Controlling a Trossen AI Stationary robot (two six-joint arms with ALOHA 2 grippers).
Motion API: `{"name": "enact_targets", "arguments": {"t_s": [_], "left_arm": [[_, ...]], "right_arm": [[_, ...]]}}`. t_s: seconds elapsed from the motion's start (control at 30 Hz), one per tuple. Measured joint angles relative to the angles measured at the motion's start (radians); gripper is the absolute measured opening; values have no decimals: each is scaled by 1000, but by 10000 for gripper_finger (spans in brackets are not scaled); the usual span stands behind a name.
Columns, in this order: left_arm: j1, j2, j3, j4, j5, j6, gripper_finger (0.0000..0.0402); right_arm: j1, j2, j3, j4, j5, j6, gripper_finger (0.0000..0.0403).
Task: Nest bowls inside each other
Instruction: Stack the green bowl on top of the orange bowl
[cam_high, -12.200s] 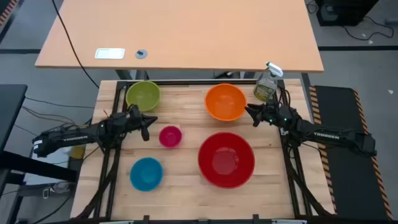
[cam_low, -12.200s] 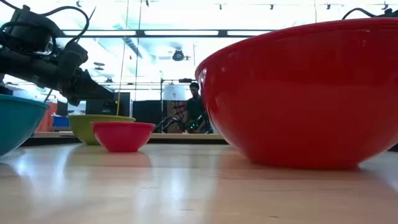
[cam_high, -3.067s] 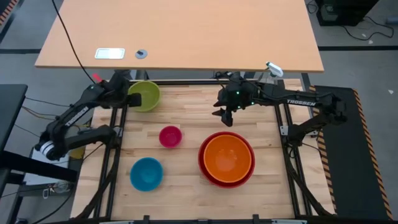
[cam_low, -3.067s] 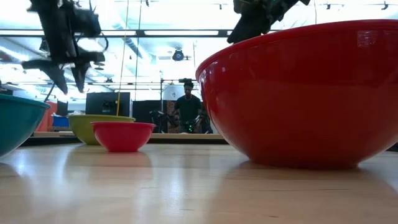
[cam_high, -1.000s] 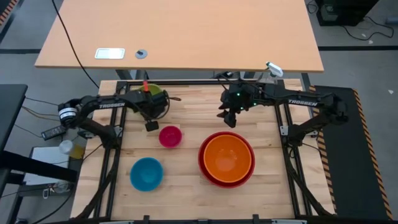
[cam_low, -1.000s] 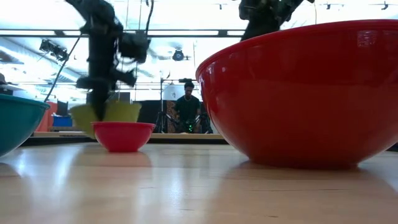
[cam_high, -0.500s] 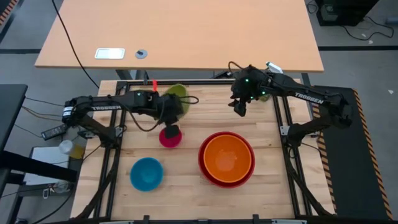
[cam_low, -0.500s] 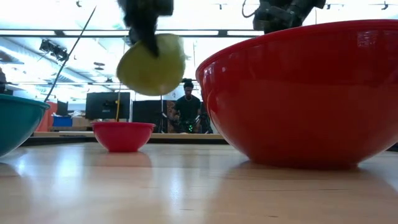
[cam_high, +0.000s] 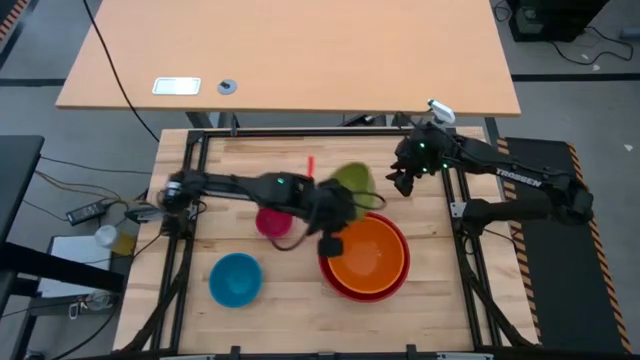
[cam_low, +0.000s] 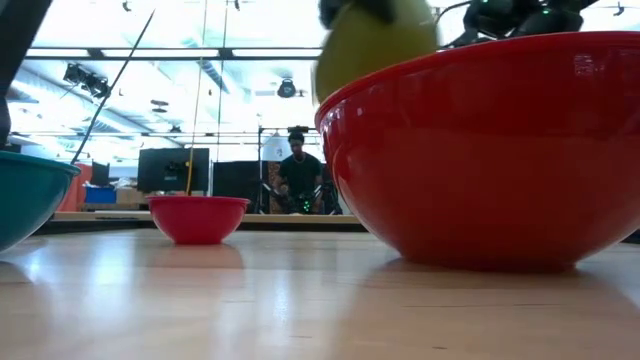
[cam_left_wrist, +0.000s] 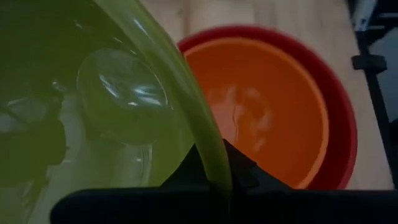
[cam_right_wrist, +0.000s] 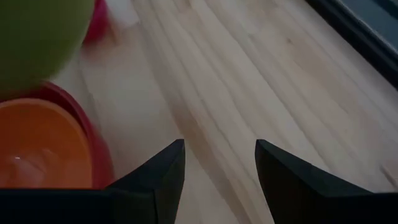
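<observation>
My left gripper (cam_high: 340, 206) is shut on the lime green bowl (cam_high: 352, 181) and holds it in the air over the far-left rim of the red bowl (cam_high: 331, 272). The orange bowl (cam_high: 366, 254) sits nested inside the red bowl. The pink bowl (cam_high: 268, 222) stands on the table, partly under my left arm. The blue bowl (cam_high: 236, 279) stands near the front left. My right gripper (cam_high: 404, 181) hangs open and empty near the far right corner; in the right wrist view nothing lies between its fingers (cam_right_wrist: 217, 165). My left gripper pinches the green bowl's rim (cam_left_wrist: 208, 146), with one finger on each side of the wall. The fingers slant downward, coming from the table's left. The bowl is lifted clear and tilted, above the orange bowl (cam_left_wrist: 261, 112) and the red bowl (cam_left_wrist: 346, 124).
A clear spray bottle (cam_high: 438, 113) stands at the far right corner, behind my right arm. A black frame (cam_high: 300, 132) runs round the tabletop. Bare wood lies along the far side and the front. In the low view a person (cam_low: 297, 170) stands in the room beyond.
My left gripper has swung up and toward the table's right with the green bowl. It has carried the bowl from the far left, past the pink bowl, to above the red and orange stack, and the bowl has tipped on the way. My right gripper has turned almost in place.
</observation>
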Motion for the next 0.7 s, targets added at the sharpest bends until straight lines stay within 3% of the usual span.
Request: {"name": "enact_targets", "arguments": {"t_s": [0.23, 0.7], "left_arm": [[-48, 174, 213, 3, 115, 247, 8], [-113, 235, 149, -33, 184, 543, 9]], "right_arm": [[-21, -113, -10, -64, 75, 7, 201], [-31, -191, -10, -88, 73, 52, 201]]}}
